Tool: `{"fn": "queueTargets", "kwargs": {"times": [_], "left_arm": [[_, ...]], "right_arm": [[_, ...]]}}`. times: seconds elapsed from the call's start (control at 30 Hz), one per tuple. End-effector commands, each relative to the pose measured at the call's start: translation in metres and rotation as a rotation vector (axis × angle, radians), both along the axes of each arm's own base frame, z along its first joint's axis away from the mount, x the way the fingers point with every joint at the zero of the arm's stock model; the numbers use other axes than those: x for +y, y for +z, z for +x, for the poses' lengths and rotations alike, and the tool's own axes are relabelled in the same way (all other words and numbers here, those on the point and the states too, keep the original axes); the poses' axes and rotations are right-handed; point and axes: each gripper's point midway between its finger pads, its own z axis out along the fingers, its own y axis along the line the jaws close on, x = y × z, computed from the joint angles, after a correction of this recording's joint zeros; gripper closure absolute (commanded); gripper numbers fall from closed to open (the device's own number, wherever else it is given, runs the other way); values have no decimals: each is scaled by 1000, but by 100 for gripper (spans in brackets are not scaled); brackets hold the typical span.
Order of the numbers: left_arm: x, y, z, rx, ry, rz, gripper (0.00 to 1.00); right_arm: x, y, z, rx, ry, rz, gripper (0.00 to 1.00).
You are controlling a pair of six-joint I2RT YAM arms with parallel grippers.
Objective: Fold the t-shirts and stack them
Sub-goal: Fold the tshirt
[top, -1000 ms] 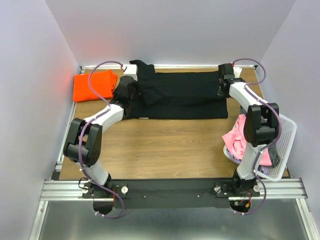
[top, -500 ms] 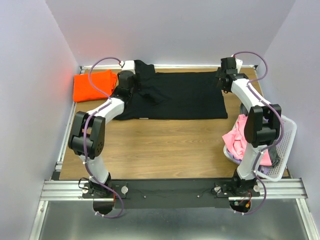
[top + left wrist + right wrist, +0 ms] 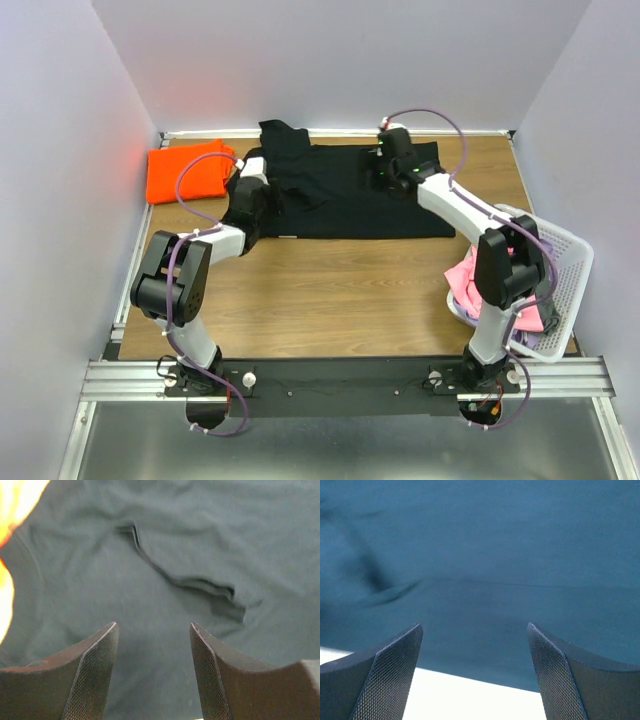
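A black t-shirt [image 3: 350, 195] lies spread flat across the far side of the table, one sleeve folded in over its left part [image 3: 200, 585]. My left gripper [image 3: 256, 180] hovers over the shirt's left end, open, with nothing between its fingers [image 3: 153, 625]. My right gripper [image 3: 388, 172] is over the shirt's far middle, open and empty [image 3: 474, 625], with dark cloth filling its view. A folded orange t-shirt [image 3: 185, 170] lies in the far left corner, and its glare shows at the left wrist view's edge [image 3: 12, 505]. A pink t-shirt [image 3: 478, 275] hangs out of the basket.
A white mesh basket [image 3: 570, 280] stands at the table's right edge, beside the right arm's base. Walls close in the table on the left, far and right sides. Bare wood [image 3: 330, 290] lies between the black shirt and the arm bases.
Both grippers have opened and let go of the black shirt's ends. The right gripper has moved left from the shirt's right end to its middle; the left has shifted only slightly.
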Motion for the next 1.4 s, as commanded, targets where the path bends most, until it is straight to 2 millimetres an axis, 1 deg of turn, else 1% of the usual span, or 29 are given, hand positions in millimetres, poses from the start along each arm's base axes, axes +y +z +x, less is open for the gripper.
{"fn": "queueTargets", "kwargs": {"times": [0.0,0.03,0.07,0.1,0.17,0.2,0.3,0.33,0.37,0.43,0.47,0.53,0.57,0.6,0.63,0.67,0.7,0.77,0.87,0.9,0.93,1.0,1.1,1.13,1.17,1.27,1.3,1.33,1.37], "left_arm": [[-11,5,-8,-39,-31,-107,33],[-11,4,-10,-39,-35,-114,33],[-13,3,-11,-41,-38,-128,33],[-14,0,-14,-33,-39,-134,33],[-13,-5,-19,-18,-30,-156,33],[-12,-8,-21,-14,-23,-163,33],[-13,-6,-23,-18,-13,-188,33],[-13,-8,-24,-15,-12,-192,34],[-13,-9,-25,-11,-10,-196,33],[-14,-12,-25,-3,-7,-204,34],[-13,-14,-25,0,-4,-205,34],[-13,-15,-26,4,4,-209,34],[-13,-16,-26,7,5,-211,34],[-13,-15,-26,6,5,-212,34],[-13,-16,-27,7,5,-211,34],[-13,-15,-27,6,6,-213,34],[-13,-15,-27,6,6,-213,34],[-13,-15,-29,7,6,-216,34],[-13,-15,-30,9,5,-218,34],[-12,-15,-30,10,4,-216,34],[-13,-15,-30,10,3,-217,34],[-13,-17,-30,16,2,-214,34],[-13,-16,-31,17,0,-215,34],[-13,-16,-32,18,-1,-215,34],[-13,-17,-32,20,-1,-213,34],[-13,-16,-33,20,-3,-214,34],[-13,-14,-33,17,-3,-214,34],[-13,-15,-33,18,-3,-214,34],[-13,-14,-33,17,-3,-214,34]], "right_arm": [[66,10,2,-73,236,102,9],[78,11,0,-74,282,132,9],[87,5,-1,-66,311,142,9],[97,8,1,-75,341,158,9],[115,6,0,-81,405,176,9],[123,-2,3,-80,435,173,9],[142,-15,4,-72,486,168,9],[147,-29,5,-52,508,162,9],[155,-25,8,-66,524,166,9],[164,-32,9,-63,553,169,9],[168,-40,10,-57,568,163,9],[177,-39,14,-70,593,165,9],[179,-48,16,-61,598,160,9],[184,-43,20,-76,604,165,9],[187,-45,20,-77,619,168,9],[189,-55,20,-61,625,167,9],[193,-50,23,-75,634,174,9],[198,-61,24,-61,643,176,9],[203,-64,25,-64,651,174,9],[203,-71,26,-55,651,172,9],[205,-69,28,-63,650,168,10],[205,-75,31,-59,640,161,11],[204,-76,36,-71,622,147,12],[203,-80,39,-67,610,139,12],[203,-78,42,-76,602,137,12],[198,-86,52,-78,548,114,12],[199,-82,58,-92,529,113,12],[197,-82,62,-97,506,109,12],[193,-88,68,-93,460,98,12]]}}
